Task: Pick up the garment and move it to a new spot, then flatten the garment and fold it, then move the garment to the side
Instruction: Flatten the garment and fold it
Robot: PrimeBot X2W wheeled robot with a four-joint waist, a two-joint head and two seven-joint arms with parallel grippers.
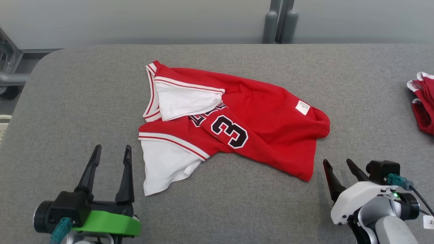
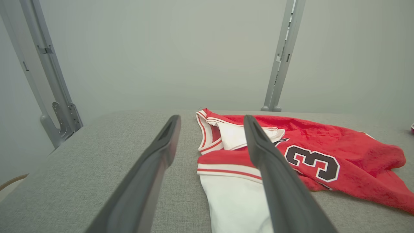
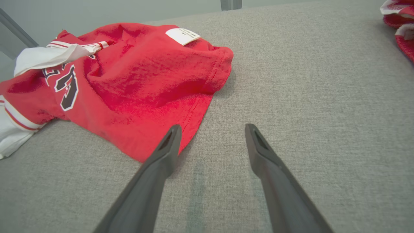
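- My left pincer is released, fingers spread and holding nothing, at the near left of the red jersey, beside its white panel.
- My right pincer is also released and empty, just right of the jersey's near hem corner.
- The jersey lies rumpled mid-table, its number 3 facing up.
- A grey table lies beneath, with another red garment at its right edge.

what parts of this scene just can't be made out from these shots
1. Label on the jersey: head view, print too small to read.
2. Lettering above the 3: head view, partly tucked under the jersey's white fold.
3. Second red garment: head view, cut off by the right edge, so its kind is unclear.
4. Jersey's underside: lies against the table, which hides it.
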